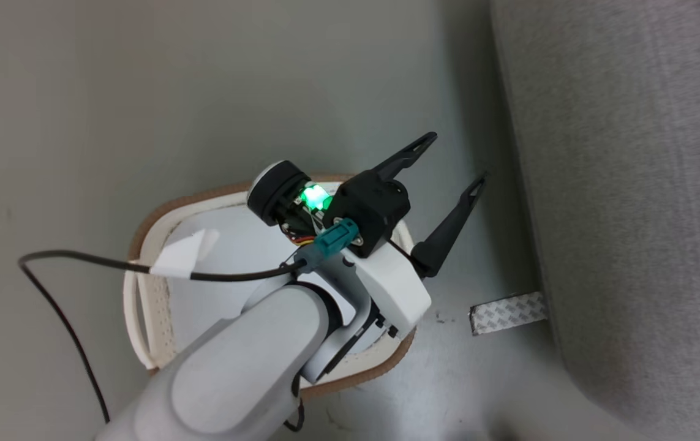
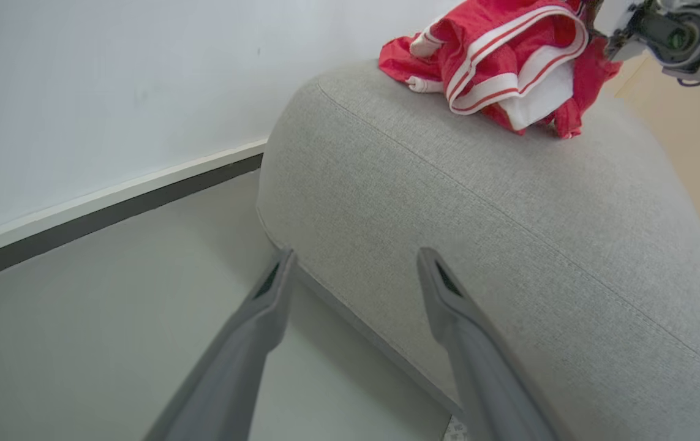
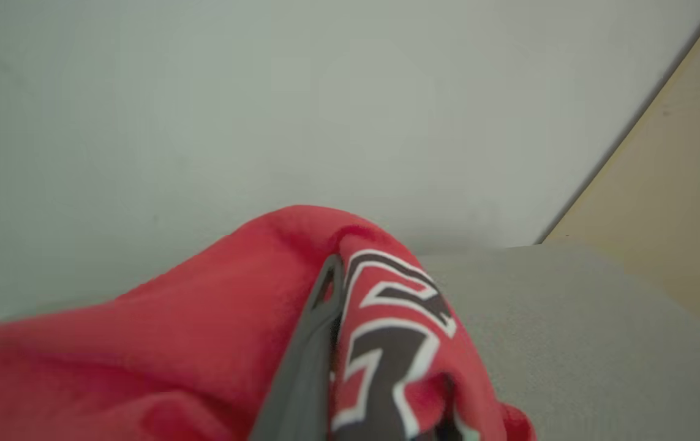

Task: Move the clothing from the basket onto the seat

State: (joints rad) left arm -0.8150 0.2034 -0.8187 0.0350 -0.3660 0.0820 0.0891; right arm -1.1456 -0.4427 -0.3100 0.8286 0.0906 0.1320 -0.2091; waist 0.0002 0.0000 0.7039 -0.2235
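The clothing (image 2: 496,55), bright red with white striped trim, lies bunched on the far top of the grey seat (image 2: 478,214). My right arm's wrist (image 2: 668,30) hangs just over it. In the right wrist view, red cloth with black-and-white lettering (image 3: 386,331) drapes over my right gripper (image 3: 340,275), which is shut on it; one finger shows and the other is covered. My left gripper (image 1: 457,157) is open and holds nothing, above the basket's (image 1: 166,211) right end, fingers pointing toward the seat (image 1: 631,184). What shows of the basket's inside is bare white.
A silver tape patch (image 1: 508,312) lies on the floor at the seat's foot. A black cable (image 1: 62,306) with a white tag (image 1: 184,254) loops over the basket. A white wall with dark skirting (image 2: 111,208) runs behind the seat.
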